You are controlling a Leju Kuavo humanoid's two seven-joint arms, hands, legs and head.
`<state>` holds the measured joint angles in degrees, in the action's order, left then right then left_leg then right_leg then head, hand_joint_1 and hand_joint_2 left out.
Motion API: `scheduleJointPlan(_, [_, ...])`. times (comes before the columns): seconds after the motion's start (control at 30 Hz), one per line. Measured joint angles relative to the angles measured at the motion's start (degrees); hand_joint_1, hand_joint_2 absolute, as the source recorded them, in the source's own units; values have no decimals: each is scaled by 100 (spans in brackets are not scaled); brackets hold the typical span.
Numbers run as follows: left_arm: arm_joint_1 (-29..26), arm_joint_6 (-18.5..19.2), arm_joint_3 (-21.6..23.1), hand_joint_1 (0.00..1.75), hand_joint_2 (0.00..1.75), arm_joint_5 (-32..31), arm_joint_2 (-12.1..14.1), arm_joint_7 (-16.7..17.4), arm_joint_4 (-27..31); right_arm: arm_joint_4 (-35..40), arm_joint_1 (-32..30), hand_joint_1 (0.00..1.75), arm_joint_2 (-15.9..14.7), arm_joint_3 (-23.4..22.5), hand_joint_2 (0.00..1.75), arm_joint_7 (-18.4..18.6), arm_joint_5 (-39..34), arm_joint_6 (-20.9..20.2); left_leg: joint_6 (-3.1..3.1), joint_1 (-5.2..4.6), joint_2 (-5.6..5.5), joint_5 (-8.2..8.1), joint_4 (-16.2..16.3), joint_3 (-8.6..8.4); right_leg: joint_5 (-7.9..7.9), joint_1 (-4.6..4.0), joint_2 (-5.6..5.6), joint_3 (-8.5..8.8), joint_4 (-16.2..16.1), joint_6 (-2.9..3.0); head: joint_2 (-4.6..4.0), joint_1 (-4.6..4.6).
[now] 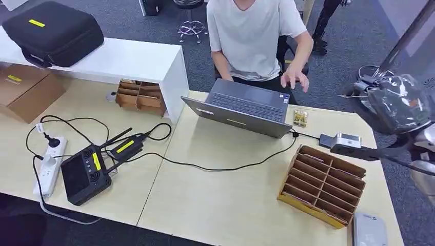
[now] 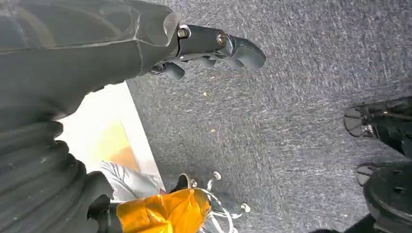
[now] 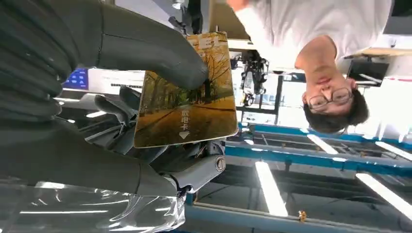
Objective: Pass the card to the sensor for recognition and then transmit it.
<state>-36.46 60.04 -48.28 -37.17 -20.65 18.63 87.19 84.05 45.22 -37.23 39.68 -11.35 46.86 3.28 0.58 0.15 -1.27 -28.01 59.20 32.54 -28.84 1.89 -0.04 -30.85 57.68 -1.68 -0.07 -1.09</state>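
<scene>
A card [image 3: 187, 104] printed with yellow autumn trees is pinched in my right hand [image 3: 121, 121], with the thick thumb [image 3: 160, 48] pressing it against the darker fingers behind. In the head view this right hand [image 1: 397, 102], wrapped in clear plastic, is raised above the table's right end. Below it, a small grey sensor box [image 1: 347, 139] sits on the table, cabled to the laptop [image 1: 241, 107]. My left hand [image 2: 209, 48] hangs over grey carpet with its fingers loosely extended and nothing in them.
A person [image 1: 251, 36] sits behind the laptop with one hand lifted over it. A slotted cardboard organizer [image 1: 323, 184] stands front right and another [image 1: 139, 96] near the white shelf. A black controller [image 1: 84, 174], power strip [image 1: 48, 164] and cables lie at the left.
</scene>
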Motion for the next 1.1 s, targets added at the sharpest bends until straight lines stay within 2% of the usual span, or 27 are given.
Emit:
scheduleJointPlan(0.13, [169,101,-136,0,175,-517,0,-318,-70,-467,605,175,469,651,175,355,679,-208,10,2,11,10,0,-5,6,-1,11,-7,4,4,0,4])
scheduleJointPlan(0.23, [277,164,-253,0,175,-842,0,-522,-133,-741,971,175,830,1078,175,572,853,-269,14,7,2,18,0,-2,12,-4,4,-11,8,9,0,0])
scheduleJointPlan(0.4, [394,230,-403,0,175,-1131,0,-720,-214,-1065,1308,175,1238,1443,175,818,914,-267,16,9,-3,19,0,1,12,-6,-1,-11,10,9,0,2])
scheduleJointPlan(0.6, [487,234,-499,0,175,-1273,0,-794,-271,-1384,1458,175,1504,1627,175,894,918,-228,16,8,-2,19,1,2,14,-5,-1,-11,8,10,0,2])
scheduleJointPlan(1.0, [508,241,-571,0,175,-1360,0,-879,-308,-1666,1471,175,1668,1764,175,848,919,-149,16,9,0,19,1,1,19,-6,1,-14,7,12,0,2])
scheduleJointPlan(1.03, [510,241,-577,0,175,-1360,0,-879,-313,-1673,1471,0,1673,1773,175,850,919,-149,16,9,0,19,1,1,19,-6,1,-14,8,12,0,2])
scheduleJointPlan(1.1, [513,241,-584,0,175,-1369,0,-879,-324,-1692,1470,0,1681,1786,175,848,916,-149,16,9,0,20,1,1,19,-6,1,-14,8,12,0,2])
